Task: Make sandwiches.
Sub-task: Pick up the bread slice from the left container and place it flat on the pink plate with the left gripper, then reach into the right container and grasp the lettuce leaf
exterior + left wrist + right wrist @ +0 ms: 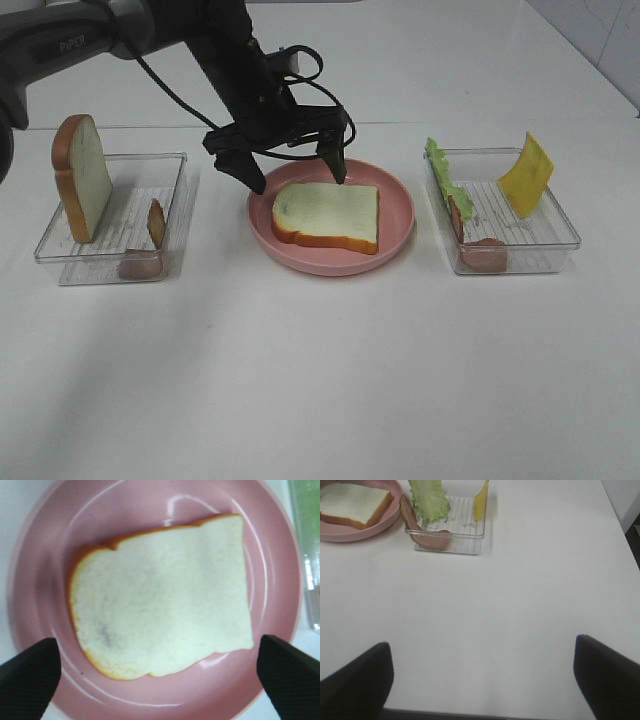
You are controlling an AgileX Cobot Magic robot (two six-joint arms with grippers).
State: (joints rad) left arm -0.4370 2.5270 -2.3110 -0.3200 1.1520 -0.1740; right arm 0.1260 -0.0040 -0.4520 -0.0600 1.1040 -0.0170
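Bread slice [327,215] flat at centre of pink plate [300,262] | left claw [298,182] apart, above slice's 12 o'clock edge | right claw [480,676] apart | advice: rise straight up, avoid nudging crust

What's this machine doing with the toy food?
Building a toy sandwich. The left arm hangs over the pink plate, jaws open, with one bread slice lying flat on it. A second slice and bacon wait in the left tray; lettuce, more bacon and cheese sit in the right tray. The right jaws hang open over the table.
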